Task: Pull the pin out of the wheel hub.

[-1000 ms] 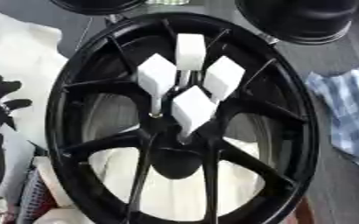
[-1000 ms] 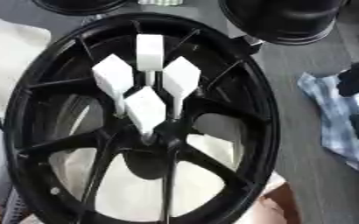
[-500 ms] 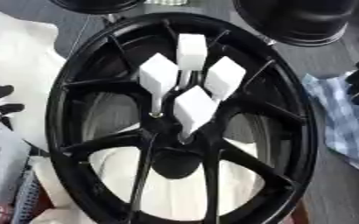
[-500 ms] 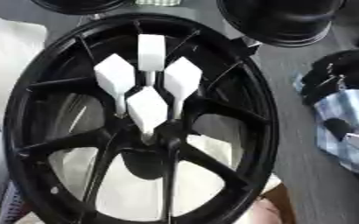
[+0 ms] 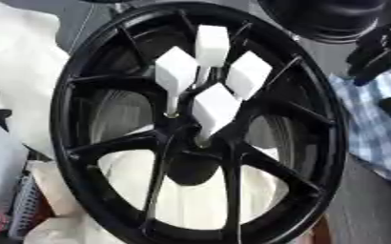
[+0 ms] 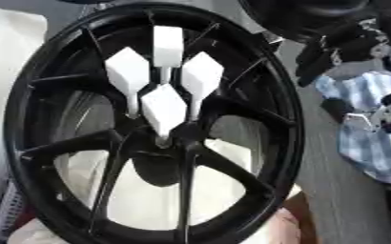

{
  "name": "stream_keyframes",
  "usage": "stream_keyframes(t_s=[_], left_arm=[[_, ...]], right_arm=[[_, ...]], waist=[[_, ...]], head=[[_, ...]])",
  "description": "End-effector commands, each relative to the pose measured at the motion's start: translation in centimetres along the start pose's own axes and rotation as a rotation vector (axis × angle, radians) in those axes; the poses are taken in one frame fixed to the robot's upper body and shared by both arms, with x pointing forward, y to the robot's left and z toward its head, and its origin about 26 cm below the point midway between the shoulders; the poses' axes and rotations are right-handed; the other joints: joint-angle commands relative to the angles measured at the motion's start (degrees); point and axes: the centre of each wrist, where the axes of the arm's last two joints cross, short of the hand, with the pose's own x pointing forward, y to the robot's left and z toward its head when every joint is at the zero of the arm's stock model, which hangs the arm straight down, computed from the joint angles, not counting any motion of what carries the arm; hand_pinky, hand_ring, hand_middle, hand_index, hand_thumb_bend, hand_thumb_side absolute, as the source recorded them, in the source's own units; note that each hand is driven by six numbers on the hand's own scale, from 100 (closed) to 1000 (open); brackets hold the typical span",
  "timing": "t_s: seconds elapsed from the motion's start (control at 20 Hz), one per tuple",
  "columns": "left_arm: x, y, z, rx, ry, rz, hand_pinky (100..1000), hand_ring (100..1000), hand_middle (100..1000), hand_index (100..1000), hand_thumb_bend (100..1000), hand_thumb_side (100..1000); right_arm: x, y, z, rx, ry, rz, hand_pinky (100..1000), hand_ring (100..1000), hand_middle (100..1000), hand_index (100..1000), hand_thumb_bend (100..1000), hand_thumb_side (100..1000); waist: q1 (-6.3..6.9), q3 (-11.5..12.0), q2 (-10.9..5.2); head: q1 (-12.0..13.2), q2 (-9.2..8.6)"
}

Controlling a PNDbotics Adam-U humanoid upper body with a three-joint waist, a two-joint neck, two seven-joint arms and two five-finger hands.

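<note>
Right eye view: right hand (image 6: 357, 52) beside wheel hub (image 6: 32, 119), four white pins (image 6: 164, 107) seated.

A glossy black spoked alloy wheel hub (image 5: 90, 157) carries four white block-headed pins (image 5: 214, 106) (plain, unmarked) toward 12 o'clock. At 3 o'clock, the robot's black-and-silver right hand (image 6: 359, 45) shows above blue-and-white checked cloth (image 6: 367, 143).

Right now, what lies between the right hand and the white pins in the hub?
In the right eye view, only the wheel's black rim and spokes separate the right hand from the white pins.
</note>
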Motion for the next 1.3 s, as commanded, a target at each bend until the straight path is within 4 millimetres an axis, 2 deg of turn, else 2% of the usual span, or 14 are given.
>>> stream_keyframes(t_s=[0.05,0.5,0.85,1.05,1.3], left_arm=[[0.7,0.2,-0.4,-0.023,-0.022,-0.012,652,768,610,739,111,790],[0.6,0.3,-0.3,-0.018,-0.013,-0.010,652,768,610,739,112,789],[0.6,0.3,-0.2,-0.022,-0.008,-0.009,652,769,610,738,113,790],[0.6,0.2,-0.4,-0.030,-0.013,-0.010,652,769,610,738,114,793],[0.8,0.1,-0.7,-0.036,-0.026,-0.011,652,769,610,738,115,795]], right_arm=[[0.5,-1.3,-0.7,-0.003,0.006,-0.003,890,808,710,756,100,220],[1.4,-2.8,-4.0,0.022,-0.043,-0.048,908,830,742,785,100,224],[1.8,-3.2,-5.4,0.071,-0.049,-0.042,919,846,763,806,100,229],[1.9,-2.9,-5.8,0.099,-0.032,-0.041,936,872,787,832,100,234],[1.8,-2.1,-6.1,0.101,-0.049,-0.090,965,891,783,861,100,220]], waist=[[0.04,0.2,-1.99],[-0.27,0.6,-2.63],[-0.35,0.7,-2.82],[-0.80,1.4,-2.34],[-1.63,2.6,-1.39]], head=[[-0.3,0.39],[-0.6,1.40],[0.1,2.03],[0.2,2.09],[-0.3,1.29]])
